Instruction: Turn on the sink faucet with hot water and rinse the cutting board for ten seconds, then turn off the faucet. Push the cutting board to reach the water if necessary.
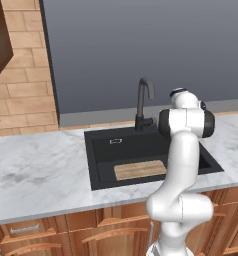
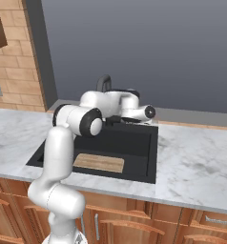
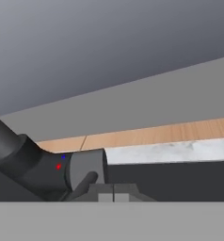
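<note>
No water yet. Left base view: cutting board (image 1: 140,170) flat in sink (image 1: 102,150), front of sink faucet (image 1: 143,102). Right base view: arm at faucet base. Hand view: gripper (image 3: 114,192) pinched shut, empty, touching lever (image 3: 85,181). Step: turning on; next nudge lever toward hot.

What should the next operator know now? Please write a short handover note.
Gripper: shut, empty, right at the lever on the base of the sink faucet.
Cutting board: lies flat on the floor of the sink, near the front wall, not below the spout.
Done: the arm has reached the faucet.
Left: no water is seen; turn on hot, rinse the board (perhaps push it), turn off.
</note>
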